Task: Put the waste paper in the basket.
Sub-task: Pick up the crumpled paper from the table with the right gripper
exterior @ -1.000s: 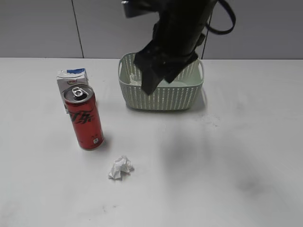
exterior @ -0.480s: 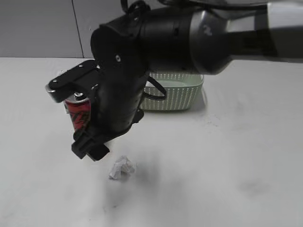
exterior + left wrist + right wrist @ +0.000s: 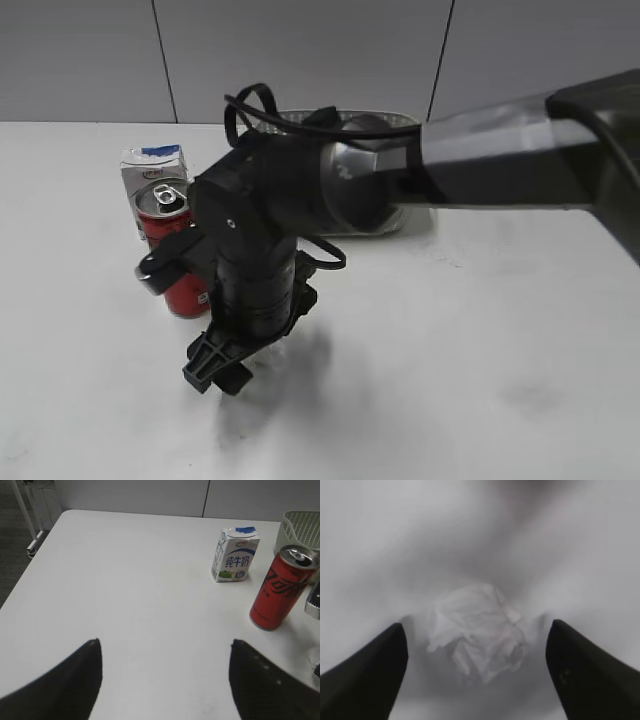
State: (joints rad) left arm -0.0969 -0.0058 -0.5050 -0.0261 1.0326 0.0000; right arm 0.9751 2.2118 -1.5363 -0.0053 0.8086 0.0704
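Note:
The crumpled white waste paper (image 3: 479,630) lies on the white table, between the two open fingers of my right gripper (image 3: 477,630) in the right wrist view. In the exterior view the right gripper (image 3: 218,365) is down at the table in front of the red can and hides the paper. The pale green basket (image 3: 400,222) stands at the back, mostly hidden behind the right arm; its edge also shows in the left wrist view (image 3: 302,527). My left gripper (image 3: 165,650) is open and empty over bare table, out of the exterior view.
A red soda can (image 3: 180,290) stands just left of the right gripper, with a small milk carton (image 3: 150,170) behind it. Both also show in the left wrist view, the can (image 3: 277,590) and the carton (image 3: 235,555). The right arm (image 3: 480,170) spans the table's middle.
The right arm swung from over the basket down and forward to the table; its gripper now straddles the paper, which it hides in the exterior view.

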